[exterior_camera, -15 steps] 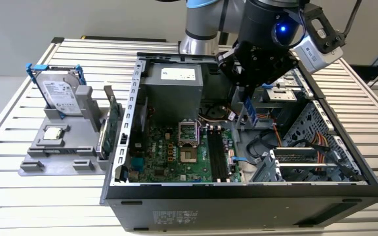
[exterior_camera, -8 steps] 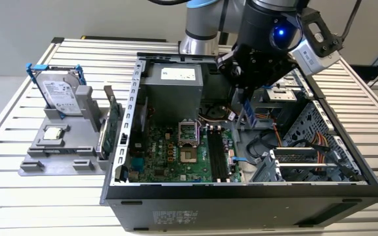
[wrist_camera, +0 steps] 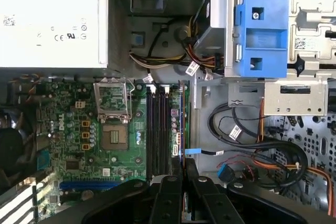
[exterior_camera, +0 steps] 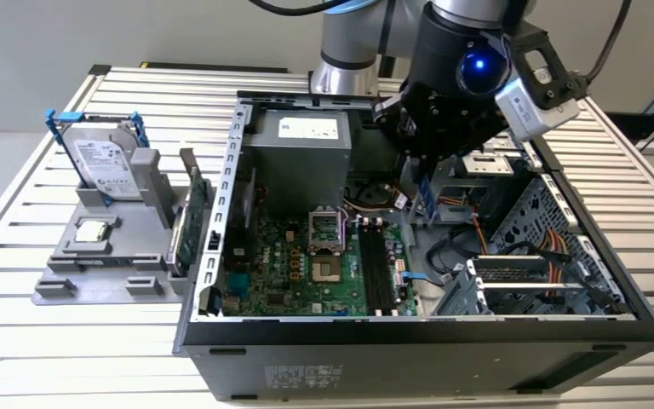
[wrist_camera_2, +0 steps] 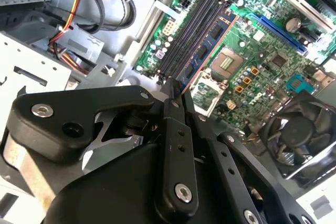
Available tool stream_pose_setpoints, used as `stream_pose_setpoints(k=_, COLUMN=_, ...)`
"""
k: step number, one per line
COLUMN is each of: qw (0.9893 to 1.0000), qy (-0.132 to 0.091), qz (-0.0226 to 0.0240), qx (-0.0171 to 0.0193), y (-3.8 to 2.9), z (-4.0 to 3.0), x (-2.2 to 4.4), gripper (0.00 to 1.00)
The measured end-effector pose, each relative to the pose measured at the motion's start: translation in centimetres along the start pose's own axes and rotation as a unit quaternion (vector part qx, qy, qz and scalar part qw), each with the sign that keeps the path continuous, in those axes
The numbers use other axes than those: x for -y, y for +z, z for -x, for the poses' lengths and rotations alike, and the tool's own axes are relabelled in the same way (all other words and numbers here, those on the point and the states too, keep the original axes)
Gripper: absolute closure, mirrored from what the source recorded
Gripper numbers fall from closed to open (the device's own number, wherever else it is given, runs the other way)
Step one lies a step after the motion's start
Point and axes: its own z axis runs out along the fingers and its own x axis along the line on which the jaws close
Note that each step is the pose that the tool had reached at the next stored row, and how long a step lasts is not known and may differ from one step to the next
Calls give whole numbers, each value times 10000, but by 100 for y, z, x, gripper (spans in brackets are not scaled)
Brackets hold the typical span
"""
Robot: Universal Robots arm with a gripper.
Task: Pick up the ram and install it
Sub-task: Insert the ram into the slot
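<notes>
Found gripper [wrist_camera_2: 169, 94] fingers [wrist_camera_2: 176, 129] clamped tight on 1 ram [wrist_camera_2: 207, 51]. Held on edge above the slots [wrist_camera: 157, 129], not seated. Long axis parallel to the slots, contact edge facing down toward them.

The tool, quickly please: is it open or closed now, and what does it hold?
The tool is closed, holding the ram.

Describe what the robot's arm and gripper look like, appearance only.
The arm is silver-grey, ending in a bulky black wrist with a glowing blue light and a silver camera box mounted beside it; black cables run off above. The gripper is black, with flat linkage fingers pinned by shiny silver screws.
</notes>
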Motion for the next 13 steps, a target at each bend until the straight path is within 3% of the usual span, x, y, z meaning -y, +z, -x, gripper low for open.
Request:
stream_pose_setpoints(k=4, qw=9999, qy=145, qz=-5, qx=2, y=25, z=-1, x=0, gripper=100)
stream_pose_setpoints(k=9, qw=9999, qy=153, qz=-32, qx=3, y=78, z=-4, x=1, gripper=100)
stream_pose_setpoints(k=13, qw=9999, qy=153, qz=-34, qx=37, y=128, z=-6, x=2, gripper=100)
